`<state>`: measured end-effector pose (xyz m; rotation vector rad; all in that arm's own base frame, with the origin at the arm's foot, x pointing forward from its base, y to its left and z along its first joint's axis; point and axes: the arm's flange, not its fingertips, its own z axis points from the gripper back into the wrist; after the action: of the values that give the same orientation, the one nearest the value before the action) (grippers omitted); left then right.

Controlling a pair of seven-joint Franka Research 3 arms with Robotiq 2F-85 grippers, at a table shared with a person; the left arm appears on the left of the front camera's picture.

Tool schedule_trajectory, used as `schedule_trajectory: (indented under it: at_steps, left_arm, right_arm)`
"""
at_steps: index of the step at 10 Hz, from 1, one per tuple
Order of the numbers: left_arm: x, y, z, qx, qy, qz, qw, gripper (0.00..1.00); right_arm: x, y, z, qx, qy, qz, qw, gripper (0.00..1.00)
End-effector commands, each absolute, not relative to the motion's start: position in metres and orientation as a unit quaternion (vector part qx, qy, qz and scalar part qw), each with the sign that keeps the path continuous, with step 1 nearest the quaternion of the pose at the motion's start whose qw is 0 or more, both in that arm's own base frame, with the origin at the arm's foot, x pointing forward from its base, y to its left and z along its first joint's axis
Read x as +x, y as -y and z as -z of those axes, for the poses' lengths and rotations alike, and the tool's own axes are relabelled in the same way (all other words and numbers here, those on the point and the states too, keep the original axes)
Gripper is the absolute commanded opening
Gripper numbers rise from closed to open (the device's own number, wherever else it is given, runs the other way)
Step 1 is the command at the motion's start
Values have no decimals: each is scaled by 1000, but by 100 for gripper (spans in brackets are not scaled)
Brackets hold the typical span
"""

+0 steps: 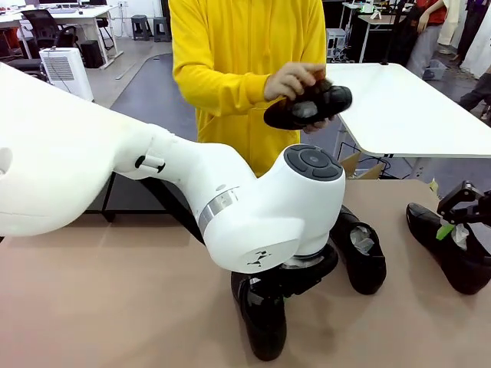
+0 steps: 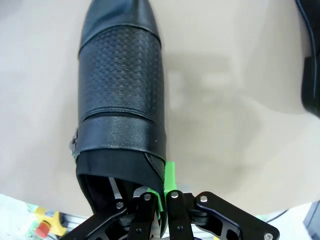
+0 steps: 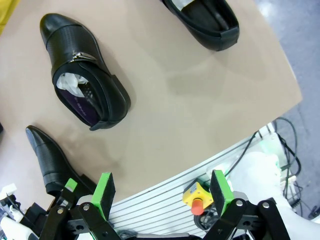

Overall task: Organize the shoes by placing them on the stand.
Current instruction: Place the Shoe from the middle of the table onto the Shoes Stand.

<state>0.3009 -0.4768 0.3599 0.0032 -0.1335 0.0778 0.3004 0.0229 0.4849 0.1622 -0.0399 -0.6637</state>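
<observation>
My left gripper is shut on the heel rim of a glossy black shoe, one finger inside it and the green pad outside. That shoe lies at the table's near middle under my left wrist. Two more shoes lie to the right, with white paper inside. My right gripper hovers open over the table's near edge, holding nothing. A person in yellow holds another shoe up in both hands. Only a black leg, perhaps the stand's, shows behind my left arm.
A white table stands behind the person at the right. A yellow box with a red button sits off the table's edge below my right gripper. Bare tan tabletop lies at the near left.
</observation>
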Motion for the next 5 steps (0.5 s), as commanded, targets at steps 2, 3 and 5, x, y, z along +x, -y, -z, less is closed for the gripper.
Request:
schedule_trajectory:
  at_steps: [2,3,5]
  left_arm:
    - [283,420,-436,-4,132,78,988,0]
    - [282,396,-451,6,158,142,977,0]
    - [300,334,-476,46,274,161,947,0]
  right_arm:
    - [300,-22,-485,81,20,324,942,100]
    - [300,-22,-485,81,20,324,942,100]
    - [300,-22,-485,81,20,324,942,100]
